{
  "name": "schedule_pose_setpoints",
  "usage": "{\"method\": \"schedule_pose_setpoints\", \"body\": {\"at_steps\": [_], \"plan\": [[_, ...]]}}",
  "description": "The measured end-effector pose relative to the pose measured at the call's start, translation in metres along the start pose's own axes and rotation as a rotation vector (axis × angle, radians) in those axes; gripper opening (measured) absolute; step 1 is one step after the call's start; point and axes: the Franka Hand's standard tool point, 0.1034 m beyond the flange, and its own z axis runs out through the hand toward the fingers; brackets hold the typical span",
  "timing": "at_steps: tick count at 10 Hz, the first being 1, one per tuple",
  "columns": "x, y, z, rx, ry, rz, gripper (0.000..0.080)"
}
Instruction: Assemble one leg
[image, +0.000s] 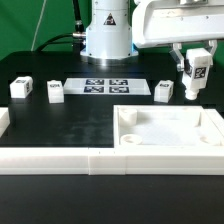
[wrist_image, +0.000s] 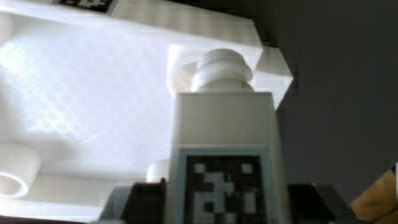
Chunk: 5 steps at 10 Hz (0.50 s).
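Note:
My gripper (image: 194, 82) is shut on a white leg (image: 196, 72) with a black-and-white tag and holds it in the air at the exterior view's right, above the far right corner of the large white square panel (image: 170, 128). In the wrist view the held leg (wrist_image: 226, 130) fills the middle between my dark fingers (wrist_image: 135, 203), with its round threaded tip pointing toward a corner socket of the panel (wrist_image: 107, 90). Three more legs lie on the table: one (image: 19, 88), another (image: 53, 91) and a third (image: 164, 89).
The marker board (image: 106, 86) lies flat in front of the robot base (image: 107, 35). A low white wall (image: 60, 158) runs along the front edge, with a short piece (image: 4, 124) at the exterior view's left.

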Motion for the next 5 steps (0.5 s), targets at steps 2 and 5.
{"method": "schedule_pose_setpoints", "body": {"at_steps": [2,5], "plan": [[-0.001,0.001,0.001,0.000,-0.002,0.001,0.0291],[0.032,0.010,0.019,0.000,0.017,-0.016,0.0291]]}}
